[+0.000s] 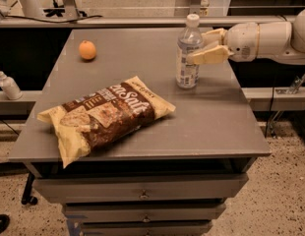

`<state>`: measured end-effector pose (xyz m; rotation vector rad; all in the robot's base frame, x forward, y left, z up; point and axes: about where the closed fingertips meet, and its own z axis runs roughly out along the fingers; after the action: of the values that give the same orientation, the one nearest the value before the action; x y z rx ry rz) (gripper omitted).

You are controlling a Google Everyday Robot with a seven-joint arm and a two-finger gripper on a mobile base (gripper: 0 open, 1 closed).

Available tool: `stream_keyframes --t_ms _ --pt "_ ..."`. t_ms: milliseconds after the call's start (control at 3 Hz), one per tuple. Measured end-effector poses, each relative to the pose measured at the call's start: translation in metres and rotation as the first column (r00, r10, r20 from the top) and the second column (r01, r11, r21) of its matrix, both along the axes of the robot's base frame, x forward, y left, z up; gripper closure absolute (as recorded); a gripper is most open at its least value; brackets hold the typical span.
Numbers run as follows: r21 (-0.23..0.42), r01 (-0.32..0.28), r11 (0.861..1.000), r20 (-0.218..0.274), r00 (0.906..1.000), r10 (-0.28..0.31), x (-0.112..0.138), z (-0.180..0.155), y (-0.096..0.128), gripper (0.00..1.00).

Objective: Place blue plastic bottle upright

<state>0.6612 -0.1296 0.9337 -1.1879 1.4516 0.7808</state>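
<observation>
The two cream-coloured fingers [210, 56] of the gripper [199, 46] are seen closed about the bottle, with only its width between them. The tip of the nearer finger is seen across the front of the blue plastic bottle [185, 50], about halfway up it. The farther finger is set higher and behind, level with the bottle's shoulder.

Between the fingertips, the bottle stands upright on the grey table [211, 117], its white cap [192, 19] above finger level and its printed label [185, 73] below it. It is placed in the far right part of the table top.

Behind the fingers, the white arm [268, 37] is extended out to the right, beyond the table's edge.

Well left of the fingers and nearer the camera, a large brown-and-yellow snack bag [108, 114] is laid flat on the table, apart from the bottle. Farther left of the fingers, at about their depth, a small orange [87, 49] is seen by itself near the table's left side.

Off the table, far to the left, a small white pump bottle [7, 85] is set on a lower ledge. Under the table top, drawers [142, 194] are seen.
</observation>
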Motion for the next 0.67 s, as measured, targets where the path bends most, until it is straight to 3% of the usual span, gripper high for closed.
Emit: stream_keyframes --t_ms 333,667 --pt "-0.023 -0.007 1.000 0.020 0.9998 0.007 -0.0027 -0.0084 -0.0009 0.85" --pt "-0.046 -0.011 0.999 0.022 0.9997 0.012 -0.0041 -0.0123 -0.0010 0.61"
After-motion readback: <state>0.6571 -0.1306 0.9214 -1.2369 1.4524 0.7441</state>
